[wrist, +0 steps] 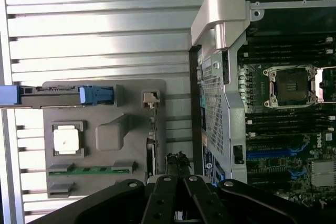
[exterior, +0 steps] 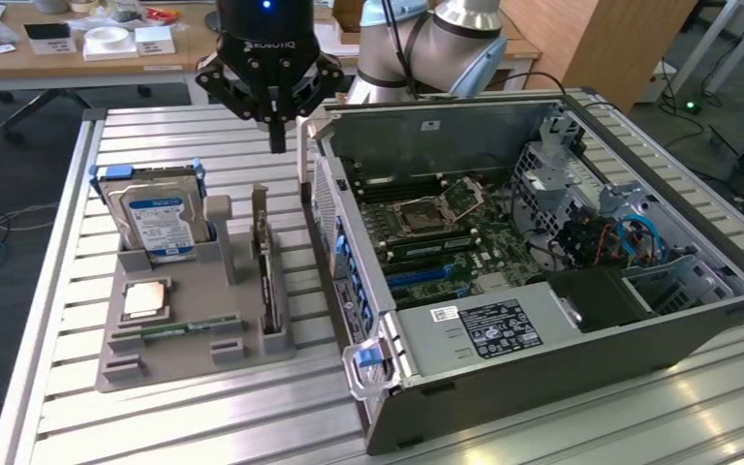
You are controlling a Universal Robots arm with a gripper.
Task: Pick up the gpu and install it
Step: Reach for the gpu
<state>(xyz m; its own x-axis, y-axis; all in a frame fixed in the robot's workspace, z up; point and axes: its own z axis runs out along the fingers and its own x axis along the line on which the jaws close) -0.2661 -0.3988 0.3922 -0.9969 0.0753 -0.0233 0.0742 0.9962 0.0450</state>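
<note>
The black three-jointed hand (exterior: 276, 136) hung straight down from the wrist, its fingers (wrist: 167, 195) pressed together on nothing, tips pointing at the counter. Behind it the silver and pale-blue arm (exterior: 444, 44) folded back over the far edge of the ribbed metal counter (exterior: 152, 426). The hand hovered over the gap between the grey moulded holder (exterior: 198, 366) and the open grey computer case (exterior: 541, 363), clear of both. The gpu (exterior: 266, 266), a thin green card with a black cooler, stood on edge in the holder's slot nearest the case, below and just beside the fingertips, untouched. Farther across the holder stood a silver hard drive with a blue label (exterior: 163, 221), with a square processor (exterior: 147, 298) lying flat and a slim green memory stick (exterior: 181, 329) standing on edge. Inside the case the green motherboard (exterior: 437, 232) lay exposed.
</note>
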